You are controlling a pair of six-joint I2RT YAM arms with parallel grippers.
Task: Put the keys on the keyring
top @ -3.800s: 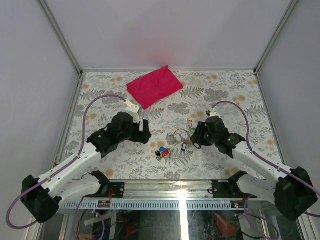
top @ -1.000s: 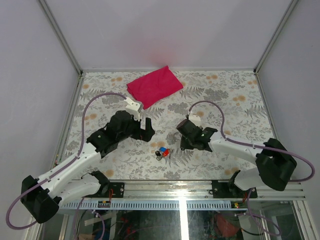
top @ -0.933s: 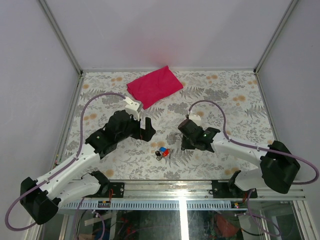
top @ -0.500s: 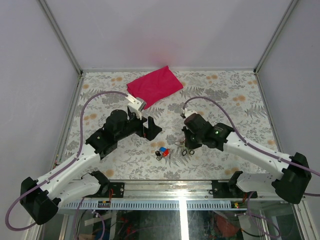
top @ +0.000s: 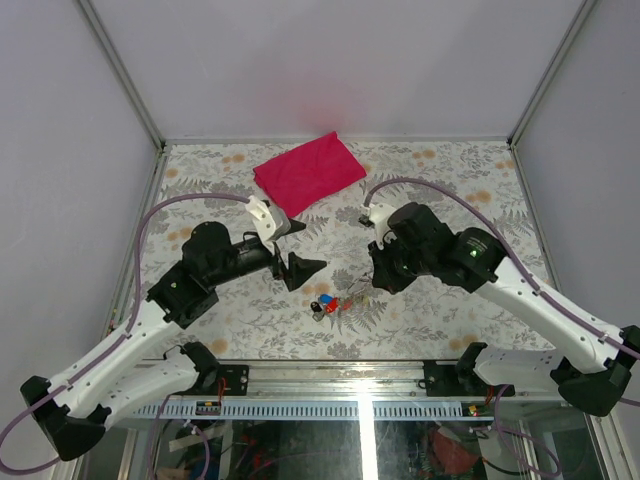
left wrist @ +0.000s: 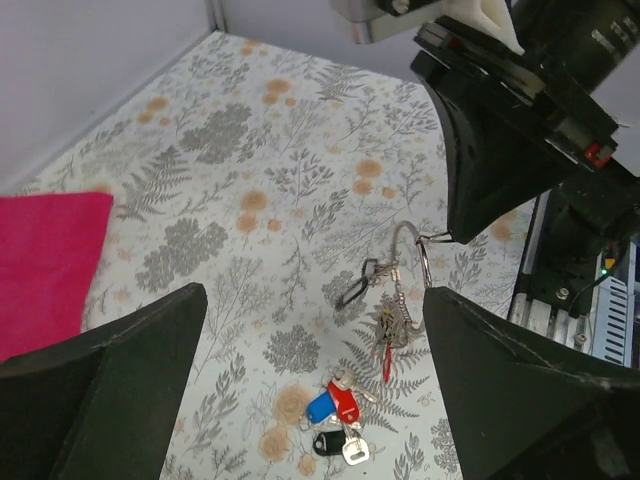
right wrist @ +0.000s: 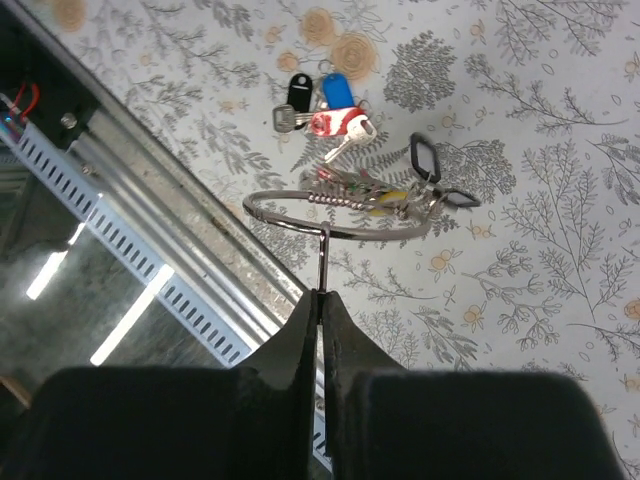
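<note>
Right wrist view: right pincer [right wrist: 321, 295] tight on the keyring [right wrist: 340, 215] just beside the keys [right wrist: 335, 110]; left pincer [left wrist: 312, 305] wide apart.

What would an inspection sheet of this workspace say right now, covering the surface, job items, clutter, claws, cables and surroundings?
Surface: table with a fern-and-flower print; no spills seen.
Job's things: red and blue keys lie together near the front edge, not on the ring. The keyring is pinched at a thin wire stem; I cannot tell whether its bunch touches the table.
Clutter: magenta cloth, folded, at the back.
Claws: left claw open and empty, near the keys. Right claw shut on the keyring.
Cables: a purple cable loops over each arm, away from the keys.
Surroundings: pale walls; metal rail along the near edge.
</note>
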